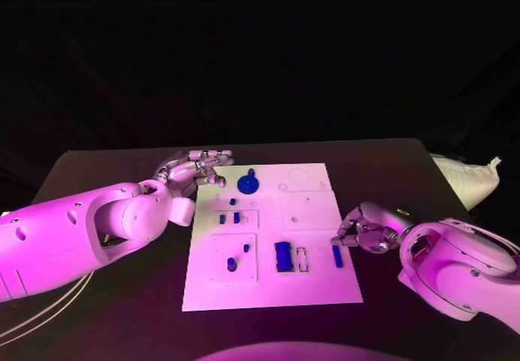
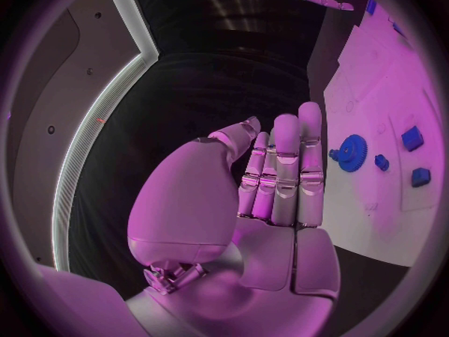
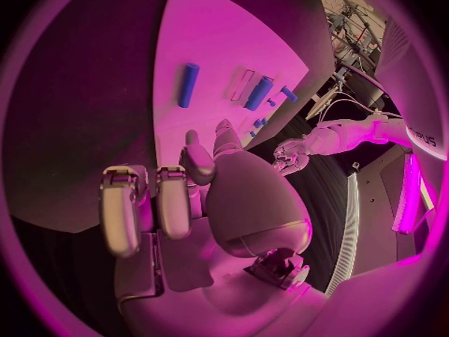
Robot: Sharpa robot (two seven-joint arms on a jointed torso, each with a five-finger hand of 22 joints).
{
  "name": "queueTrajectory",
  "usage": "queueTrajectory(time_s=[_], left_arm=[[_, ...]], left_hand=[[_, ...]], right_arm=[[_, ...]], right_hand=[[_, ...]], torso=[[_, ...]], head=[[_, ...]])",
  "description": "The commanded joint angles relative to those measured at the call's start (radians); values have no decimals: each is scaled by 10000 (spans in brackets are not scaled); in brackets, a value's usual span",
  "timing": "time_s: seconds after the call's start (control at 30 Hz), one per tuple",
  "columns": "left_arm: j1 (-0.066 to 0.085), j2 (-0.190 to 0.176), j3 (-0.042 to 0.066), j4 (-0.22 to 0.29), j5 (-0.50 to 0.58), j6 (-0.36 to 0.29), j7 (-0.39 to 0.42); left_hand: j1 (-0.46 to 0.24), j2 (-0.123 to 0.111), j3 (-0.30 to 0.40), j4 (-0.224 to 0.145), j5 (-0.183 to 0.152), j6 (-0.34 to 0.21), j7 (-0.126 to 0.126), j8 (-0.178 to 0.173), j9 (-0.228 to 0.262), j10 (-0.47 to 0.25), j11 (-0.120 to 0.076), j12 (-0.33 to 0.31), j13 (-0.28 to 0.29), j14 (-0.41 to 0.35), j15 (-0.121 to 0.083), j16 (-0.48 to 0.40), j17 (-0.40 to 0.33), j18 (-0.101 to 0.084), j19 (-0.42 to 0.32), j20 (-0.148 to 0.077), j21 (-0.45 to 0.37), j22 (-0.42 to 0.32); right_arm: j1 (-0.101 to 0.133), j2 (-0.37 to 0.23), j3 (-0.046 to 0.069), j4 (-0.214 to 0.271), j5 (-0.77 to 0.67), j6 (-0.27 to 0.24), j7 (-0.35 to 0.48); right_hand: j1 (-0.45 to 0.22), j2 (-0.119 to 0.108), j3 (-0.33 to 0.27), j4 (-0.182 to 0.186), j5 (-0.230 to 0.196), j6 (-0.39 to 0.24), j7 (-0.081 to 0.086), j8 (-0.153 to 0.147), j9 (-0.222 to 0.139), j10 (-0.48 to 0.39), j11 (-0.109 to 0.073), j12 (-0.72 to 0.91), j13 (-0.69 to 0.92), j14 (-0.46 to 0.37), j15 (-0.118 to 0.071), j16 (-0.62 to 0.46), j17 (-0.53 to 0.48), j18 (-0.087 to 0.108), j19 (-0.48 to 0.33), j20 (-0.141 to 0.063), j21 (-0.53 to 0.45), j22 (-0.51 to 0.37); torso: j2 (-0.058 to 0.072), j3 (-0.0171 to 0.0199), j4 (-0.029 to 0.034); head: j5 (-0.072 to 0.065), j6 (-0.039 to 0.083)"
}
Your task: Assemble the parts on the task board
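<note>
Head view: from above, looking down over the black table (image 1: 108,165), with the whole task board (image 1: 271,293) in frame at middling range. Left wrist view: from close behind the left hand (image 2: 272,180), facing along the board's (image 2: 374,202) far edge. Right wrist view: from close behind the right hand (image 3: 187,195), looking across the board (image 3: 215,45) from its right edge. Shared by all three: the board; seen from both wrists, the opposite hand beyond it.

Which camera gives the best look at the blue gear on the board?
The left wrist view: the blue gear is close, its teeth visible, just beyond the left hand. In the head view the gear is a small disc. The right wrist view doesn't let me pick it out.
</note>
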Motion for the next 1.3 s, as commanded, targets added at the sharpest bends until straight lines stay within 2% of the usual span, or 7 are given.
queueTrajectory(time_s=[0.03, 0.13, 0.33, 0.63, 0.97, 1.2, 1.3], left_arm=[[0, 8, 5, 23, 25, 191, 46], [-1, 16, 5, 17, 25, 203, 42], [-4, 18, 5, 9, 25, 214, 39], [-10, 7, 4, 5, 25, 225, 35], [-18, 13, 4, -1, 25, 236, 36], [-21, 4, 4, -2, 25, 232, 33], [-21, 3, 4, 1, 25, 234, 32]], left_hand=[[-12, 51, -56, 16, -29, -84, 4, 29, -13, -85, 13, 51, -14, -85, -17, 33, -10, 106, 42, 36, -66, -9], [-12, 51, -56, 16, -29, -84, 4, 29, -13, -85, 13, 51, -14, -85, -17, 33, -10, 106, 42, 36, -66, -9], [-12, 51, -56, 16, -29, -84, 4, 29, -13, -85, 13, 51, -14, -85, -17, 33, -10, 106, 42, 36, -66, -9], [-12, 51, -56, 16, -29, -84, 4, 29, -13, -85, 13, 51, -14, -85, -17, 33, -10, 106, 42, 36, -66, -9], [-12, 51, -56, 16, -29, -84, 4, 29, -13, -85, 13, 51, -14, -85, -17, 33, -10, 106, 42, 36, -66, -9], [-12, 51, -56, 16, -29, -84, 4, 29, -13, -85, 13, 51, -14, -85, -17, 33, -10, 106, 42, 36, -66, -9], [-12, 51, -56, 16, -29, -84, 4, 29, -13, -85, 13, 51, -14, -85, -17, 33, -10, 106, 42, 36, -66, -9]], right_arm=[[-37, -78, -22, -48, -945, 264, -90], [-85, -106, -34, -107, -1150, 393, -164], [-237, -9, -50, -242, -1359, 683, -283], [-587, 383, -58, -466, -1448, 845, -301], [-675, 625, -58, -563, -1592, 998, -327], [-709, 826, -59, -669, -2024, 1642, -442], [-725, 927, -63, -735, -2186, 2010, -548]], right_hand=[[26, 72, 36, 48, 53, 159, -12, -49, -28, -4, 47, -76, -42, 681, 81, 28, 718, -166, 591, 67, 25, 1857], [17, 87, 33, 80, 64, 242, -32, -55, -49, 2, 32, -84, -40, 682, 71, 30, 725, -169, 598, 65, 34, 1870], [7, 91, 17, 139, 70, 445, -87, -51, -72, 18, -9, -99, -36, 685, 42, 40, 749, -173, 606, 47, 44, 1886], [1, 70, 1, 154, 64, 485, -97, -58, -78, 11, -18, -131, -53, 680, 33, 25, 724, -168, 596, 40, 31, 1867], [-8, 45, -18, 171, 55, 524, -107, -67, -85, 12, -25, -137, -51, 680, 26, 27, 729, -169, 597, 34, 32, 1871], [268, -35, 26, 45, -43, 681, -166, -104, -96, 7, -82, -187, -55, 679, -23, 25, 739, -167, 593, -10, 27, 1867], [577, -122, 95, -146, -398, 725, -163, -168, -116, -9, -91, -238, -64, 677, -40, 17, 737, -167, 591, -37, 24, 1866]], torso=[[-7, 9, -59], [-12, 20, -68], [-1, 4, -31], [3, 7, -32], [-5, 1, -22], [-7, -5, -30], [-5, -7, -20]], head=[[-24, 23], [-22, 32], [-66, 20], [-7, -27], [8, -40], [41, -52], [47, -61]])
